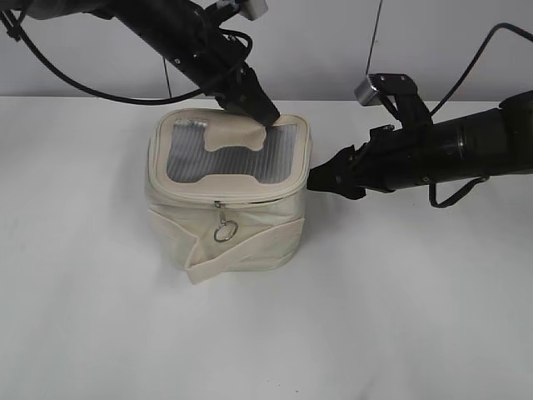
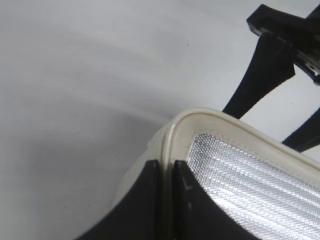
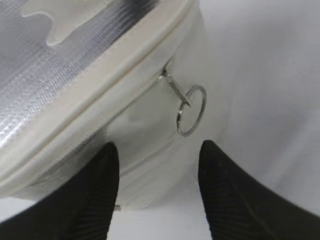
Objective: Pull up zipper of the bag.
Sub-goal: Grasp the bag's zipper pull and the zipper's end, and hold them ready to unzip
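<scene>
The cream bag (image 1: 250, 237) stands on the white table, its grey mesh lid (image 1: 275, 154) on top. The zipper (image 1: 258, 198) runs under the lid's rim. One slider with a ring pull (image 1: 224, 229) hangs at the front. A second ring pull (image 3: 191, 111) hangs on the bag's right side. My left gripper (image 1: 260, 112) is shut on the lid's rim at the back, and the left wrist view shows its jaws (image 2: 166, 167) pinching the rim piping (image 2: 172, 135). My right gripper (image 1: 321, 177) is open and empty beside the bag's right side, its jaws (image 3: 160, 147) just short of the second ring pull.
The bag's wide strap band (image 1: 241, 254) wraps its lower body. The white table (image 1: 375, 317) spreads around the bag. A pale wall stands behind. The right gripper's open fingers (image 2: 262, 82) also show past the lid's corner in the left wrist view.
</scene>
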Motion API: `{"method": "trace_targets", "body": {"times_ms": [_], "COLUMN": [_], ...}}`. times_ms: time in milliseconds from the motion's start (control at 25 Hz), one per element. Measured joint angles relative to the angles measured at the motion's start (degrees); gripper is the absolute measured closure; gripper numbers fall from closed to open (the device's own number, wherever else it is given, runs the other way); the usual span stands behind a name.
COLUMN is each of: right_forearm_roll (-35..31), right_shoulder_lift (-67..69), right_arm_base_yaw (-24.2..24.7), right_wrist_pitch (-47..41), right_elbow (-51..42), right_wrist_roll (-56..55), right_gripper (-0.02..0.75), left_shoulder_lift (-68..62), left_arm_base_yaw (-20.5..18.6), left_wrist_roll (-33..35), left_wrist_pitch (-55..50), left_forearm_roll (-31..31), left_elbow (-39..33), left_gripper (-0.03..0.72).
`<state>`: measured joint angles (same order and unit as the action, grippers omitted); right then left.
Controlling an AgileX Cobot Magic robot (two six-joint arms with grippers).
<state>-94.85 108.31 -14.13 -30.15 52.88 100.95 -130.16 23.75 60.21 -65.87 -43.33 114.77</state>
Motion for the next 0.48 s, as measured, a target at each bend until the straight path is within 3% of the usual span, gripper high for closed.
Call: {"method": "trace_targets", "body": {"times_ms": [480], "right_forearm_roll": [-1.2], "right_shoulder_lift": [4.4], "right_arm_base_yaw": [0.0], "right_wrist_pitch": [1.1], "right_elbow": [4.9], "right_wrist_roll": [0.8], "right_gripper": [0.342], "left_shoulder_lift": [0.0], "left_arm_base_yaw": [0.0], "left_wrist_roll": [0.0], "left_wrist_pitch": [0.2], "left_forearm_roll": [0.1], "left_elbow": [0.0], "left_gripper": [0.652]}}
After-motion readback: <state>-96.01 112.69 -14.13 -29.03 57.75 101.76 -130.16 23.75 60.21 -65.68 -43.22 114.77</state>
